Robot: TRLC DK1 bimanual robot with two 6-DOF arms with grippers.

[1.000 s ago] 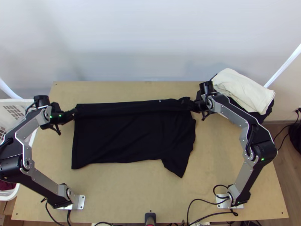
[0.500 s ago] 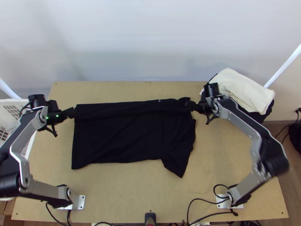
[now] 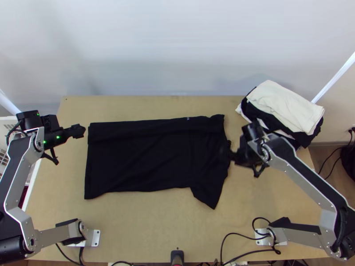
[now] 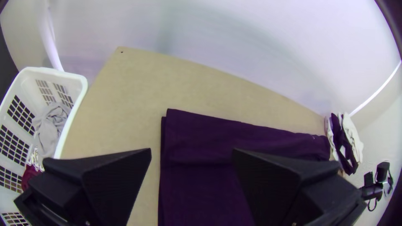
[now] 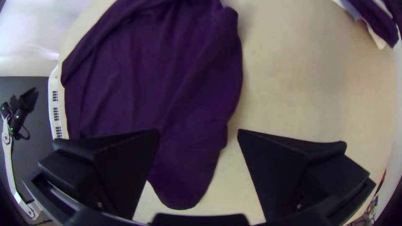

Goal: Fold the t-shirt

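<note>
- The t-shirt is laid sideways on the desk, w/ its far side turned over as a long strip; the near body is spread flat.
- What's changed: a sec. ago both end effectors were held at the strip's two ends. Both have since been drawn off, and the strip has stayed put — so the first side fold has prob. been completed.
- Left end effector: released, nothing gripped; it's been shifted outward, just off the shirt's left end, toward the laundry basket.
- Right end effector: also released, fingers wide apart; it's been brought nearer the desk's front, by the shirt's right edge. Whether the cloth is touched can't be told.
- The near sleeve is left sticking out past the body's near edge, so the near side is judged to be next: sleeve corner and left near corner to be picked up, then carried over the strip.
- Poss. trouble: if the top layer alone is pinched, or the two ends are lifted unevenly, the strip could be dragged open — thin, limp cloth, prob. creased easily.
- Clothes pile: stacked at the desk's far right, prob. finished items.
</note>
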